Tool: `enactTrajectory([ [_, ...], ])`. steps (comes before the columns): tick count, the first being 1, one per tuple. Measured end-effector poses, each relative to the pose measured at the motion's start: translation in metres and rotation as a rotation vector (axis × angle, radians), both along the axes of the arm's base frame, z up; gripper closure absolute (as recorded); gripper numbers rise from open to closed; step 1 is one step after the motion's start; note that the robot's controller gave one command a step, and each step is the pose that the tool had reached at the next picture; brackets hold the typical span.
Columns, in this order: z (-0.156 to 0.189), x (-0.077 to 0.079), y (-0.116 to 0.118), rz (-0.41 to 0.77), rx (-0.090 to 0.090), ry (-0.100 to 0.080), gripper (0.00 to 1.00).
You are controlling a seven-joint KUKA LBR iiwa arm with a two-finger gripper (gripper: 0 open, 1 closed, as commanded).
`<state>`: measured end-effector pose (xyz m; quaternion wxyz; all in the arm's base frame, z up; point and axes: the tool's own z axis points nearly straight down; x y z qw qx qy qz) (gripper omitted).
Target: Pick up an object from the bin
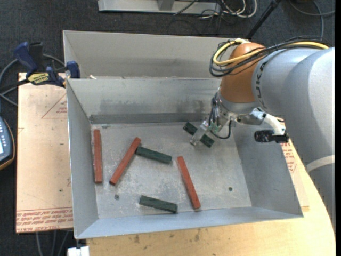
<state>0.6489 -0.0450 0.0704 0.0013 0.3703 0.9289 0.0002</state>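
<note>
The claw (204,136) sits over the short dark green rectangular bar (190,128) near the grey metal bin's (138,97) back edge, towards its right. I cannot tell how wide the claw is. Gripped off-centre, the bar could pivot and slip out.

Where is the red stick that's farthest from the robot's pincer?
In the camera view, that red stick lies at the bin floor's left edge, along the left wall, with a slanted red stick just to its right.
</note>
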Motion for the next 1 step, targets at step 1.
enactTrajectory([
  [1,0.0529,0.0018,0.0001,0.003,0.000,-0.005,1.00],
])
